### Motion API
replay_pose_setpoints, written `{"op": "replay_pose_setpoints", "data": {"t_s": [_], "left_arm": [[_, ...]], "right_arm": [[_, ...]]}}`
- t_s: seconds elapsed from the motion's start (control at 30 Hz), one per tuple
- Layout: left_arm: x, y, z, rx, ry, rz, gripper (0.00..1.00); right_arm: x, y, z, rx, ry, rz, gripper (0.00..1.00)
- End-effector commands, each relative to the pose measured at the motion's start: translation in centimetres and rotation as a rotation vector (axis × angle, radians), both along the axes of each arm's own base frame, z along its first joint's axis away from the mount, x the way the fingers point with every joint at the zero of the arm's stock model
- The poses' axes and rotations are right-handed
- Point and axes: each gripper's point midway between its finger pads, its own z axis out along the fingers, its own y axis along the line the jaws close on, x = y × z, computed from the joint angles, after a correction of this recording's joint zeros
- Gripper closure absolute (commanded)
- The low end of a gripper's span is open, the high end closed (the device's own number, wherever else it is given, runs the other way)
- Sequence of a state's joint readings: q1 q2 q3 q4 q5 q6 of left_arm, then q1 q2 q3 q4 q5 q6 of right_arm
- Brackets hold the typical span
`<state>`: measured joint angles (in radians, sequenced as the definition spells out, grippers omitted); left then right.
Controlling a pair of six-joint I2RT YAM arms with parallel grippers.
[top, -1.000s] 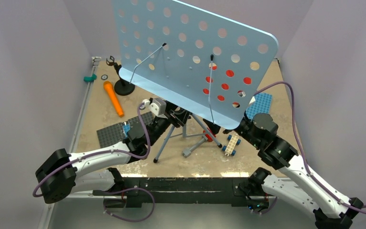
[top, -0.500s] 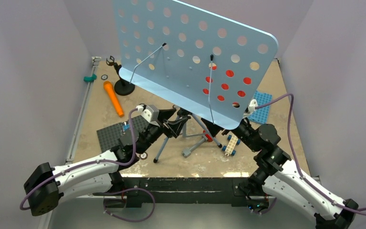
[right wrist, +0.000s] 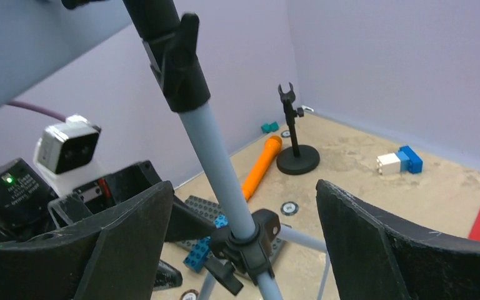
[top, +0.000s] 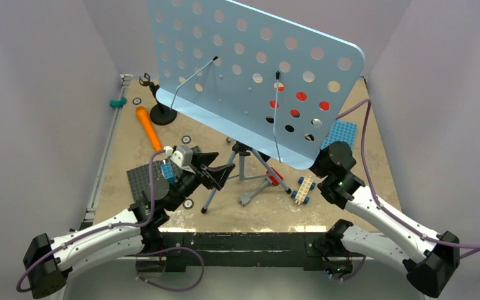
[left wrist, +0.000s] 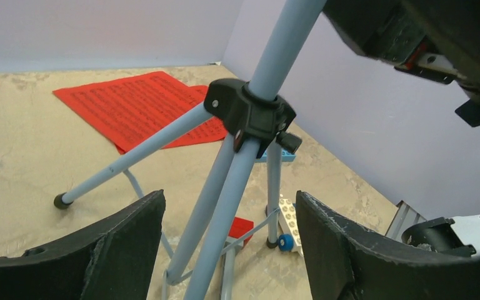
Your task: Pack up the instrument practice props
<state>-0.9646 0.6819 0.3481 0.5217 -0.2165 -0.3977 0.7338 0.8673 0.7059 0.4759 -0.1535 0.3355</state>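
The music stand [top: 250, 75] stands upright in the middle of the table [top: 131, 150], and I judge it to be top-heavy: a wide pale-blue plate [top: 194, 62] with many round holes sits tilted on one thin grey pole [right wrist: 220, 165], above a grey tripod [top: 242, 153] with three spread legs. It is probably light and stiff. But the tubes are smooth and round, so fingers may slide along them, and a push high up could tip the whole thing. The best place to take hold seems to be the pole just above the black hub [left wrist: 247, 115] where the legs meet — low down, and with the hub as a stop against slipping. The left gripper [left wrist: 228, 250] is wide open and holds nothing; in its wrist view a tripod leg passes between the fingers, not touching them as far as I can see. The right gripper [right wrist: 244, 244] is also wide open and empty, with the pole between its fingers. The red ribbed cloth lies flat on the table beyond the tripod.
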Motion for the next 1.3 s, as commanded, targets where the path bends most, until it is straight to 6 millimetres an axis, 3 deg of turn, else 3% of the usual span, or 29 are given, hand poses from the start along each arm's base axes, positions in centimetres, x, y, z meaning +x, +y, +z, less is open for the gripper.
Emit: {"op": "replay_pose_setpoints", "data": {"t_s": [0.0,0.33,0.8,1.0,1.07,1.1,1.17,1.27], "left_arm": [[-0.1,1.2,-1.6,-0.014,0.061,0.039,0.20],[-0.5,2.1,-3.4,-0.004,0.111,0.055,0.22],[-1.0,2.5,-4.4,0.004,0.130,0.045,0.27],[-1.1,2.6,-4.6,0.004,0.133,0.046,0.28],[-1.1,2.8,-4.5,0.003,0.131,0.051,0.28],[-1.1,2.9,-4.5,0.002,0.129,0.055,0.28],[-1.0,3.2,-4.3,0.000,0.125,0.067,0.28],[-0.7,3.6,-4.0,-0.002,0.112,0.093,0.27]], "right_arm": [[-0.4,0.8,4.3,0.052,-0.110,0.050,0.12],[1.4,3.3,4.4,0.003,-0.089,0.085,0.20],[1.8,5.9,4.3,-0.047,-0.070,0.182,0.38],[1.7,6.8,3.6,-0.065,-0.034,0.229,0.62],[1.7,6.8,3.7,-0.064,-0.033,0.233,0.81],[1.7,6.8,3.8,-0.062,-0.034,0.229,0.99],[2.3,6.5,3.8,-0.062,-0.015,0.193,1.00],[1.6,6.3,4.4,-0.061,-0.090,0.208,1.00]]}}
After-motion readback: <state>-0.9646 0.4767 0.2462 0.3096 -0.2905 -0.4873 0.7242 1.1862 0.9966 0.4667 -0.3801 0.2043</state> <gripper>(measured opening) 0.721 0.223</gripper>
